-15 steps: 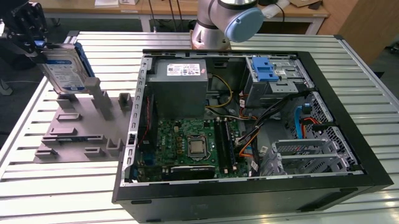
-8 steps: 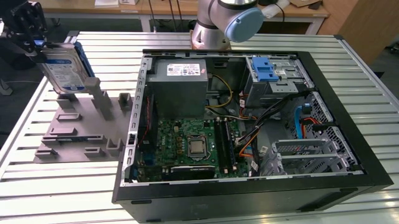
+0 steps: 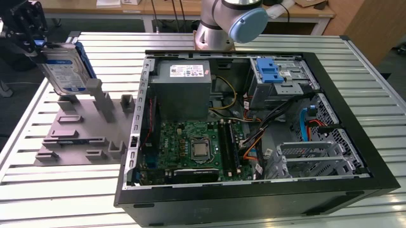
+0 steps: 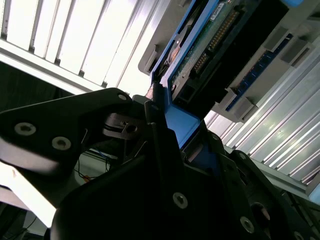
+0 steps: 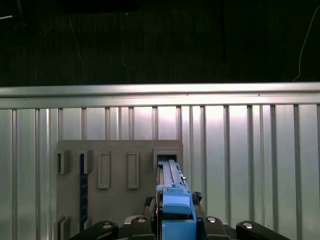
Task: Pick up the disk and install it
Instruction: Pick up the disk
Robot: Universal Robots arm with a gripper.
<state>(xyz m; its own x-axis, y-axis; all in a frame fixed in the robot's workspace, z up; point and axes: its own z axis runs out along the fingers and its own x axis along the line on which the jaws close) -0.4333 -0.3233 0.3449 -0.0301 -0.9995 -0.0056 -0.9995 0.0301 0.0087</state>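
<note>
1. The pincer (image 3: 37, 42) is clamped tight on the disk (image 3: 63, 69), holding it by the top end of its blue bracket. In the first wrist view its jaws close in on that blue edge from both sides
2. The disk hangs straight down from the pincer, standing on edge and leaning a bit, label side out. In the second wrist view the disk (image 4: 210, 45) shows its green circuit board side
3. Right under it is the grey rack (image 3: 76, 128) with its uprights and slots. The disk's bottom end is right by one of the uprights, and I honestly can't tell if they touch
4. The rack lies flat on the slatted metal table (image 3: 57, 199), below the pincer
5. Further out, toward the exterior view's right, there's the open computer case (image 3: 355, 95) lying on its side
6. Inside it, well away from the pincer, are a grey box (image 3: 184, 90) with a white sticker, the green motherboard (image 3: 197, 147), and furthest off a blue latch (image 3: 269, 71)
</note>
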